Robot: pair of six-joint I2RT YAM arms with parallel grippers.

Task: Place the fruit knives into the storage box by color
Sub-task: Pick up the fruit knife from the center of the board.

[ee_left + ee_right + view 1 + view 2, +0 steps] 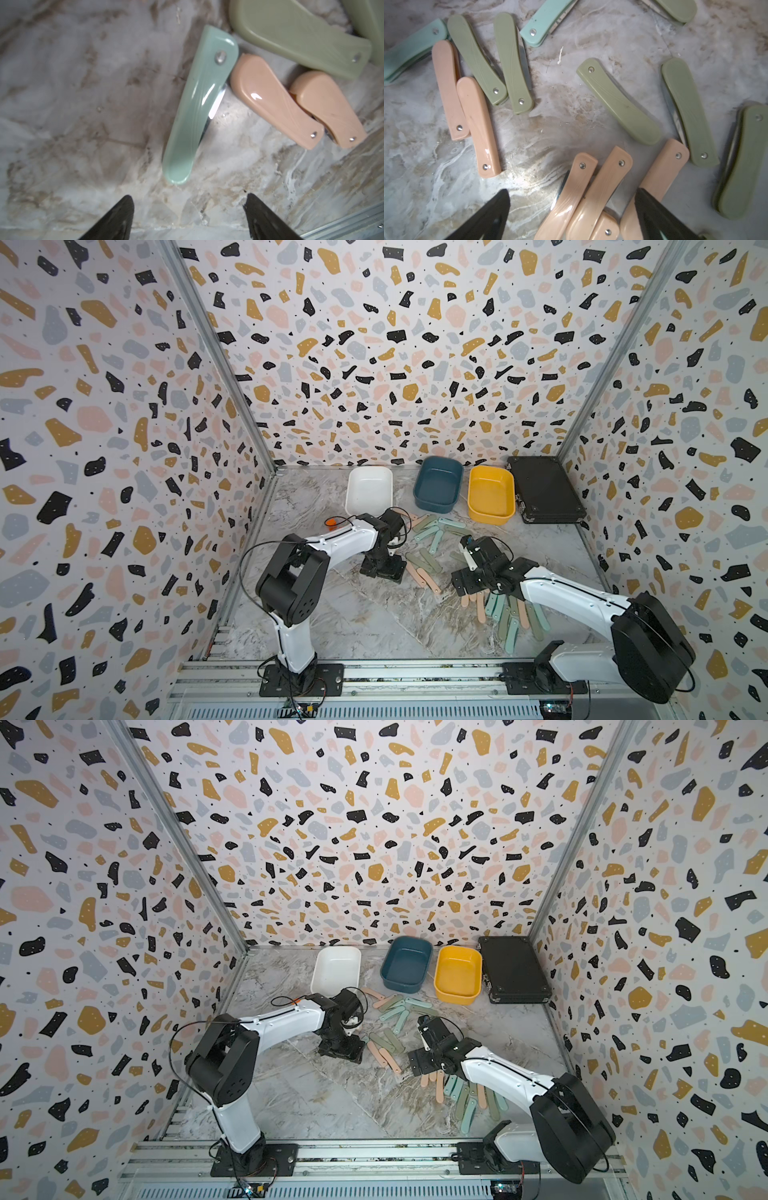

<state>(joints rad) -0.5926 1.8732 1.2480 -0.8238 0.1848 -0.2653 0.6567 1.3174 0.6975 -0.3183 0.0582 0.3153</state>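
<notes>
One fruit knife lies just ahead of the left gripper jaws; several knives lie between the right gripper jaws.

Both top views: mounted high on the near side above the arm bases, angled down toward the back wall. They are distant, with the whole table framed. Wrist views: close over the table, looking down past the jaws. Both share one peach knife pair.

Black case (closed), small orange block
</notes>
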